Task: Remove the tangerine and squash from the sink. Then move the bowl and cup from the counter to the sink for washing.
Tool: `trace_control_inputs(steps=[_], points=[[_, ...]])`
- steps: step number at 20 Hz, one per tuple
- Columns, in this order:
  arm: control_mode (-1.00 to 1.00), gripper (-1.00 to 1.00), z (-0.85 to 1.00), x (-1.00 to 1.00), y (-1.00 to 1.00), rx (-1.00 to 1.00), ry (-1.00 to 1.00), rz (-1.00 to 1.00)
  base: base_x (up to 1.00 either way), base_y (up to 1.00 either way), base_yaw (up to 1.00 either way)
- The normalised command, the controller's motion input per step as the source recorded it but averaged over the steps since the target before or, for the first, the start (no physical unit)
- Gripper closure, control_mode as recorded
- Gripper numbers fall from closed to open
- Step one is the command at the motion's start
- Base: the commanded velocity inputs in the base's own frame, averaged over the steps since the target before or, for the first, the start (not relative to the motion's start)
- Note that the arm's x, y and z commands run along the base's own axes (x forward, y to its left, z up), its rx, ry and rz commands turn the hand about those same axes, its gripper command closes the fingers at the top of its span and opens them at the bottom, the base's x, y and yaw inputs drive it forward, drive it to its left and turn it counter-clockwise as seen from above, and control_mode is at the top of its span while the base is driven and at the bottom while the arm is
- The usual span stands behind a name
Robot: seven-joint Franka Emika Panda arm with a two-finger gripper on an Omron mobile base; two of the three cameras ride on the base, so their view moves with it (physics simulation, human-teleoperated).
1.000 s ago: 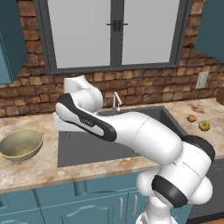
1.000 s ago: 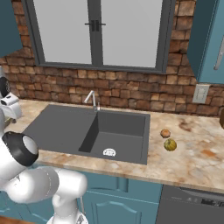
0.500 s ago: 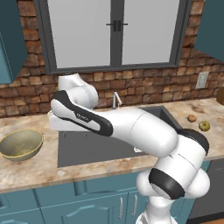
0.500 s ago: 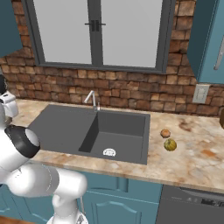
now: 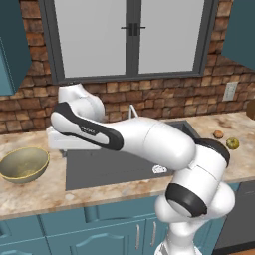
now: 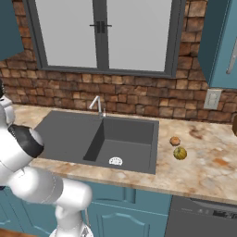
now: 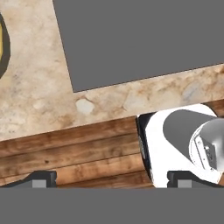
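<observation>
The olive-brass bowl (image 5: 24,164) sits on the counter left of the dark grey sink (image 5: 114,169); its yellow rim (image 7: 1,43) shows at the left edge of the hand view. My hand (image 5: 72,139) hangs over the drainboard's left end, a short way right of the bowl. My gripper (image 7: 111,178) is open, with nothing between its fingertips (image 7: 43,177), and looks down on the drainboard's front corner and the counter edge. The tangerine (image 6: 174,140) and squash (image 6: 180,153) lie side by side on the counter right of the sink (image 6: 102,139). The cup is out of view.
A chrome faucet (image 6: 97,104) stands behind the basin, whose white drain (image 6: 115,161) shows. A brick wall and window back the counter. A wall outlet (image 6: 212,98) is at the right. Teal cabinets and a dishwasher front (image 6: 203,217) lie below.
The arm has swung left, carrying the hand a little further left over the drainboard towards the bowl. The jaws stay open. The fruits and bowl have not moved.
</observation>
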Motion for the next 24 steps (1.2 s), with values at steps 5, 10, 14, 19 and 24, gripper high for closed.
trace_control_inputs(steps=[5,10,14,19,24], points=[[-1.0,-1.0,-0.11,0.11,0.23,0.0,-0.01,0.0,0.0,0.0,0.0],[-1.0,-1.0,-0.12,0.16,0.19,0.01,0.0,0.0,0.0,0.0,0.0],[-1.0,-1.0,-0.13,0.19,0.16,0.02,0.0,0.0,0.0,0.0,0.0],[-1.0,-1.0,-0.16,0.19,0.16,0.04,-0.01,0.0,0.0,0.0,0.0],[-1.0,-1.0,-0.18,0.17,0.17,0.04,-0.05,0.0,0.0,0.0,0.0]])
